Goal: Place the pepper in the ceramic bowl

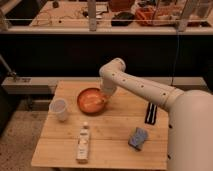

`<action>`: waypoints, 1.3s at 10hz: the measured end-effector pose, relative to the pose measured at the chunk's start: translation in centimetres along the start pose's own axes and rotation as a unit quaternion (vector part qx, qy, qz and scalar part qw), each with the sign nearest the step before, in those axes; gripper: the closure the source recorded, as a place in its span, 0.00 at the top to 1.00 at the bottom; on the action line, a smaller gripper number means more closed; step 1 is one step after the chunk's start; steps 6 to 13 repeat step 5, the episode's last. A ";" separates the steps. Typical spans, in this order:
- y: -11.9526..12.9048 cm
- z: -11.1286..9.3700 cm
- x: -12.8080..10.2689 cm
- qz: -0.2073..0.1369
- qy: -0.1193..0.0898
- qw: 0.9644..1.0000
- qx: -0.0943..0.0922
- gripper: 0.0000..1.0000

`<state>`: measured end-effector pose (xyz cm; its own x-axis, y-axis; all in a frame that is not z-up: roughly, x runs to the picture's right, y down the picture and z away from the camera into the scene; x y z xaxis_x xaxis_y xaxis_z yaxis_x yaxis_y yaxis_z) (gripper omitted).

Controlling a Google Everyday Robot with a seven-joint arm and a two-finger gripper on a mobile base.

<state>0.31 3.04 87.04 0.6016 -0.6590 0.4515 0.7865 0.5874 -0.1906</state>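
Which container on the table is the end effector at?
The orange-brown ceramic bowl; the end effector hangs at its right rim, while the white cup stands apart, left.

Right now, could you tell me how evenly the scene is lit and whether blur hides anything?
Camera view: the table is evenly lit, the background behind it dark; soft blur hides the gripper detail over the ceramic bowl; the pepper cannot be made out.

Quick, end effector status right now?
End effector: over the ceramic bowl's right rim; closed; whether holding cannot be told.
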 end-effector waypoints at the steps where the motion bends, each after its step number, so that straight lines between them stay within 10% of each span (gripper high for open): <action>1: -0.2 0.1 0.0 -0.002 -0.001 1.000 0.000 0.00; 13: -0.8 0.3 0.0 -0.007 -0.005 1.000 0.001 0.00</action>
